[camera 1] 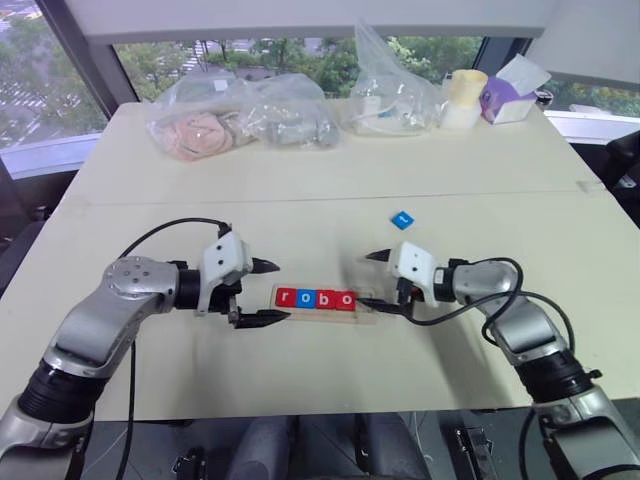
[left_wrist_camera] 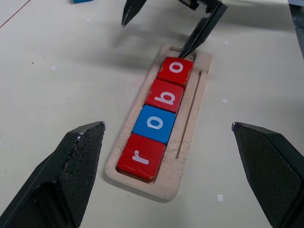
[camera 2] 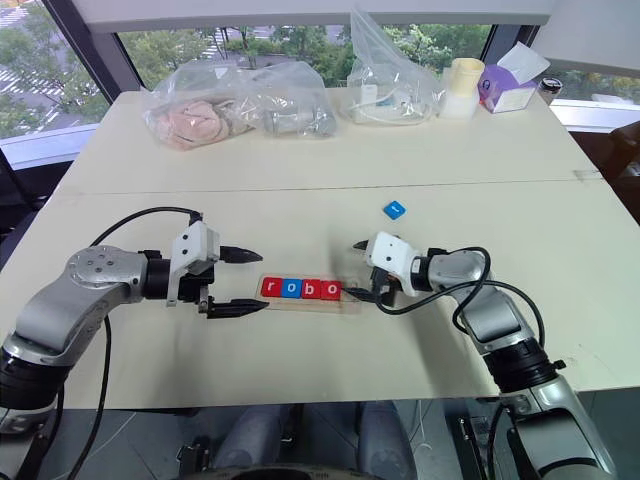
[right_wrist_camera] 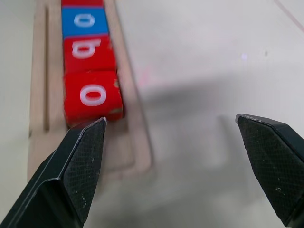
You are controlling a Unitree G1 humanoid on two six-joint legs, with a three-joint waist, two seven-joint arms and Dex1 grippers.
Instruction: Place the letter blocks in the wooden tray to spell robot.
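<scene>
Right end effector (camera 1: 372, 279): fingers spread wide, holding nothing; one fingertip rests at the vacant end of the wooden tray (left_wrist_camera: 190, 118), just past the last red "o" block (right_wrist_camera: 92, 97).
Left end effector (camera 1: 262, 292): spread wide too, empty, poised at the tray's other end beside the red "r" block (left_wrist_camera: 141, 156).
Tray: lies between the two end effectors on the worktop (camera 1: 320, 390); holds four blocks reading r, o, b, o, touching in a row, one space free by the right end effector.
Loose block: a blue block (camera 1: 401, 219) sits on the worktop beyond the right end effector, well apart from the tray; its letter is too small to read, probably the "t".
Step in hand: four of five placed; fetching the last seems next.
Next move calls for: right end effector reaching out over the blue block, pinching it, then seating it upright in the free slot.
</scene>
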